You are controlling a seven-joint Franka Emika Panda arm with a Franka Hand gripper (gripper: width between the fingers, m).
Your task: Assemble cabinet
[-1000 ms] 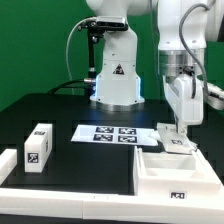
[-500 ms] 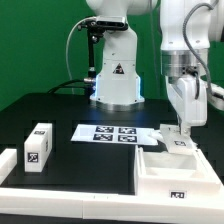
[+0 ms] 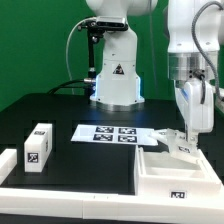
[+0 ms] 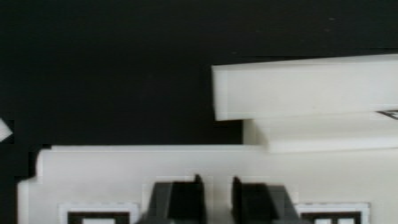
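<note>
One white arm (image 3: 186, 45) hangs in the right part of the exterior view. Its gripper (image 3: 184, 134) points straight down and holds a small white part (image 3: 178, 144) at the back edge of the cabinet (image 3: 160, 183). The cabinet is a big white body with recessed compartments and one tag on its front wall. It sits in the lower right corner of that frame, on the black table (image 3: 60, 108). In the wrist view the two dark fingers (image 4: 173, 200) stand close together with a narrow strip of white between them. They grip this part. The marker board (image 3: 112, 133) lies near the middle of the exterior view. A small white block (image 3: 38, 146) with tags stands at the lower left, well apart from the gripper.
</note>
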